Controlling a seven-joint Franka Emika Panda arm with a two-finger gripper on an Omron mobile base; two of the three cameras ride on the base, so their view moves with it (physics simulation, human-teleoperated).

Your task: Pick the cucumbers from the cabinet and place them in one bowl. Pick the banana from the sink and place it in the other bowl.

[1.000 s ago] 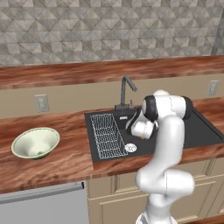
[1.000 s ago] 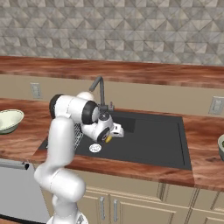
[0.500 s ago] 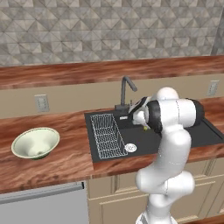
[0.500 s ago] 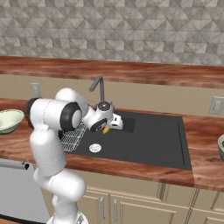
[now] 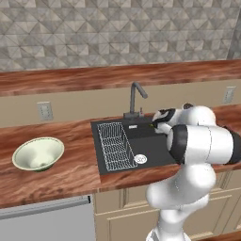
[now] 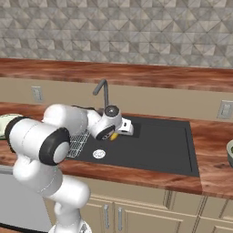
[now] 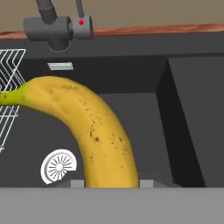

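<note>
The gripper (image 6: 119, 133) is clamped on the banana (image 7: 94, 127), which hangs in the air over the black sink (image 6: 159, 145). Below it sits the round drain (image 7: 58, 166), with the wire rack (image 5: 114, 145) alongside and the faucet (image 5: 135, 96) behind.

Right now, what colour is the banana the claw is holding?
Bright yellow with small brown speckles and a greenish tip; the banana shows best in the hand view.
</note>
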